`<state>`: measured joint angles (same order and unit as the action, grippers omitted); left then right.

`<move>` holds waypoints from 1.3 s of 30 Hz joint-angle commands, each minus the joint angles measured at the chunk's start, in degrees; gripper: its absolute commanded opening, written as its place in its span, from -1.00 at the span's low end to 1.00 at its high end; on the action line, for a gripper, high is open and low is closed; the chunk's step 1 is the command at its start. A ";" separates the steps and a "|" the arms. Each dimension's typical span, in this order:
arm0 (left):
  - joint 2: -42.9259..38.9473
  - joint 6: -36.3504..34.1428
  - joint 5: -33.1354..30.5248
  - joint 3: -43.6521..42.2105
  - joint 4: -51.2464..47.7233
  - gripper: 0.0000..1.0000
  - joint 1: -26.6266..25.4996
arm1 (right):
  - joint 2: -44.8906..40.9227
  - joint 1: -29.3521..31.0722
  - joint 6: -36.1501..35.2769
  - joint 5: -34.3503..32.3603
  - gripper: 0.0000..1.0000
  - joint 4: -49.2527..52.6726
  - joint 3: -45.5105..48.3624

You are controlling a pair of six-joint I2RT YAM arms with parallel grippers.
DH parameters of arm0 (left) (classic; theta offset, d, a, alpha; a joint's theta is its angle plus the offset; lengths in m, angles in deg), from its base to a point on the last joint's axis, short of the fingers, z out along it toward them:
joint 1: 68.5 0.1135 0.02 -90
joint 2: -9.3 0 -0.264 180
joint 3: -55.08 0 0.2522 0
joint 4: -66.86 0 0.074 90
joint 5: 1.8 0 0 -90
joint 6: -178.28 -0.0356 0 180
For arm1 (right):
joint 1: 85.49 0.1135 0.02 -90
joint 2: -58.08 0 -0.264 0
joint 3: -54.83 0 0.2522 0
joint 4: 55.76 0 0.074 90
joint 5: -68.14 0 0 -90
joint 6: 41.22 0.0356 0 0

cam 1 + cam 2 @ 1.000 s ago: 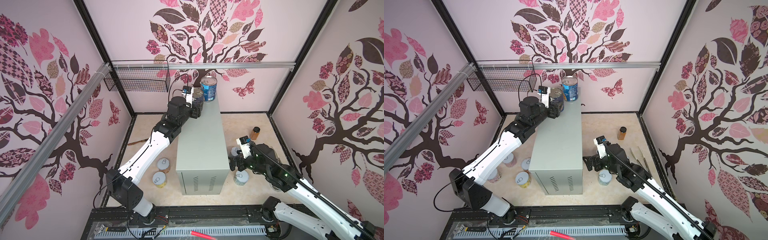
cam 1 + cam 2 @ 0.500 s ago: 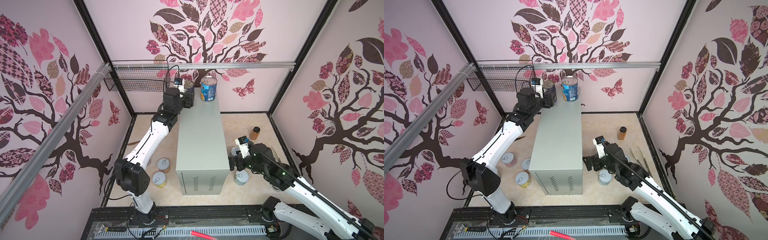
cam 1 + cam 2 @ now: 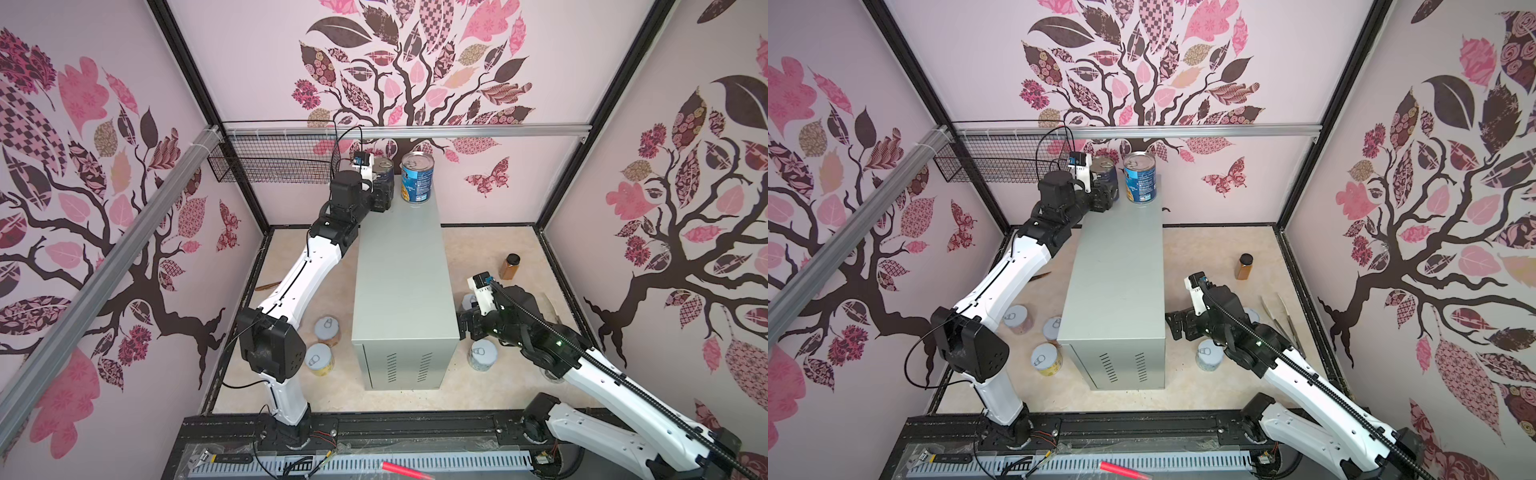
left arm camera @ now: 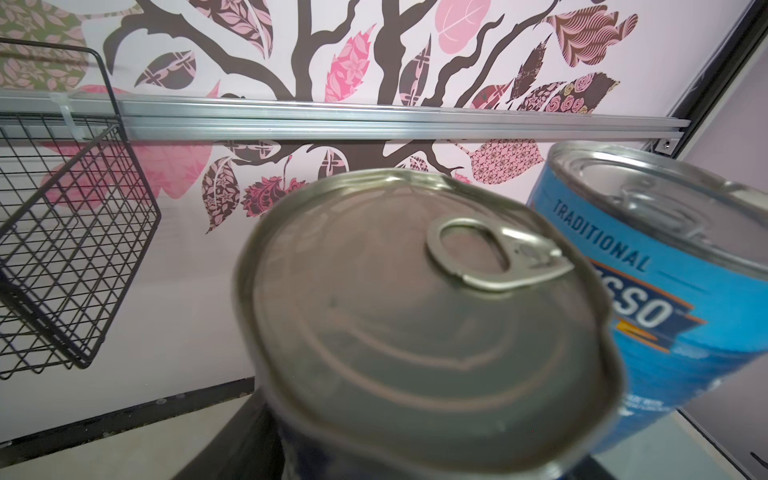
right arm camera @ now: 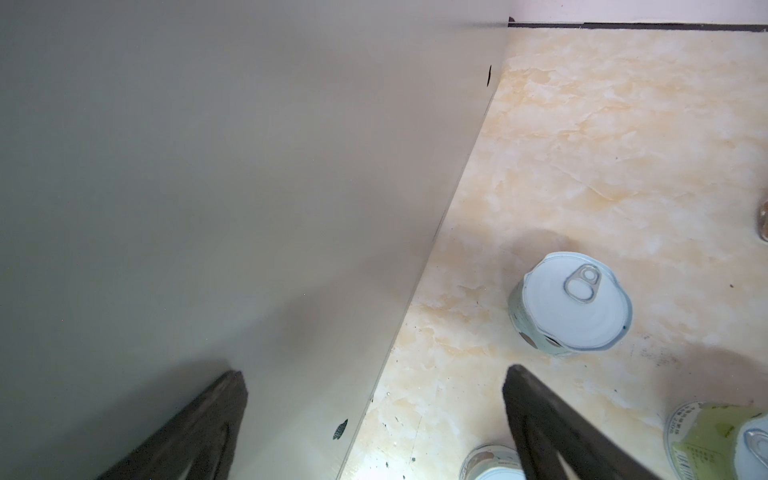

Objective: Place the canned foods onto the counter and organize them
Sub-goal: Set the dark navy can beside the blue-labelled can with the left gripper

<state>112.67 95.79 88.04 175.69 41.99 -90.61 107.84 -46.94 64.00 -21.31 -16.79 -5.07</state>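
Left fingers (image 3: 381, 201), arm (image 3: 307, 270) outstretched, have carried the pinched dark tin (image 3: 386, 168) beside the blue tin (image 3: 417, 178); right fingers (image 5: 540, 419) stand spread.

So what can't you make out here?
Dark can: label mostly hidden by the left gripper in both top views; the left wrist view shows only its lid.
Whether it rests on the counter: hidden by that gripper.
Green-labelled can: cut off by the right wrist view's edge.
Floor can: mostly behind the right arm, top view.
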 commanded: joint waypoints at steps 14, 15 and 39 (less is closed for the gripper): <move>2.17 2.14 3.77 1.77 -7.42 0.36 -0.43 | 0.95 0.51 -0.11 0.08 1.00 -1.71 -0.60; 2.02 2.16 3.77 1.70 -7.56 0.40 -0.48 | 1.21 0.48 -0.04 -0.22 1.00 -1.47 -0.84; -7.74 3.28 1.99 -0.61 -11.91 0.96 -0.39 | 0.07 0.43 6.92 -12.33 1.00 1.95 -3.03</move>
<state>108.65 98.35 89.99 176.50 30.25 -90.78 108.76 -46.88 69.62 -30.88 -16.33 -5.15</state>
